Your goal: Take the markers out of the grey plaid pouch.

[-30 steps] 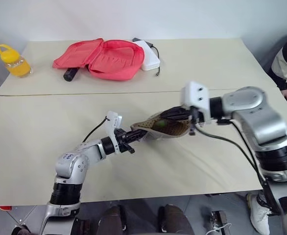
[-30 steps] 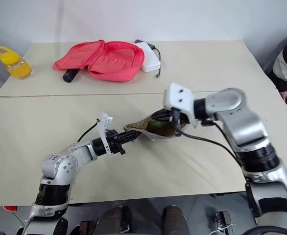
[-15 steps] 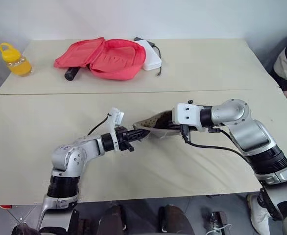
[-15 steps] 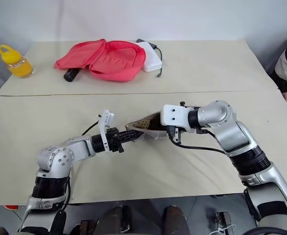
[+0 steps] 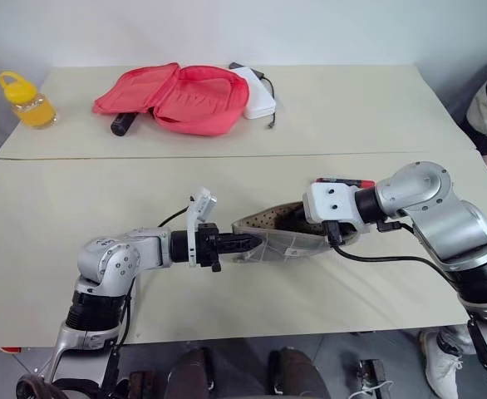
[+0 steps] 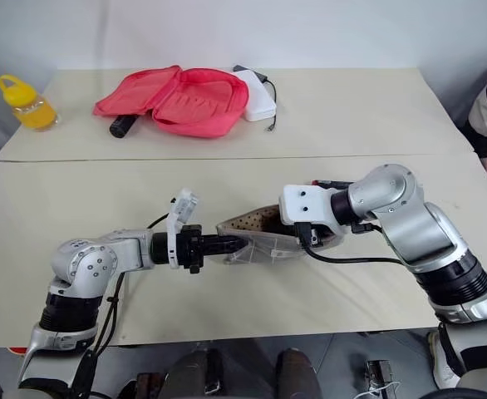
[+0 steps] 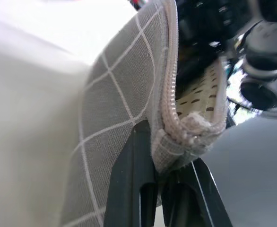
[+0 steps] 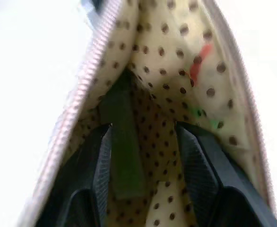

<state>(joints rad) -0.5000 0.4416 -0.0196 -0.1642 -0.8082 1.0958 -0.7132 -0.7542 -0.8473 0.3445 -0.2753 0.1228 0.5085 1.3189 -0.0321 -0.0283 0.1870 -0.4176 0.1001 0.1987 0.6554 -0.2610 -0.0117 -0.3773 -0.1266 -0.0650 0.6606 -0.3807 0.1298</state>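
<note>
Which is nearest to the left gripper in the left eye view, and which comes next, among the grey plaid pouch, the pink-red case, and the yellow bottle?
1. Grey plaid pouch: its end is pinched in the left gripper, just to the gripper's right.
2. Pink-red case: lying open on the far table, straight beyond the gripper.
3. Yellow bottle: at the far left corner, farthest of the three.

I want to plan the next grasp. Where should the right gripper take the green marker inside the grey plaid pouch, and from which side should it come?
Probably on its near end, coming straight in through the open mouth of the grey plaid pouch. The green marker lies lengthwise along the dotted lining, by one finger of the open right gripper. The left gripper pinches the pouch's end, holding it up.
</note>
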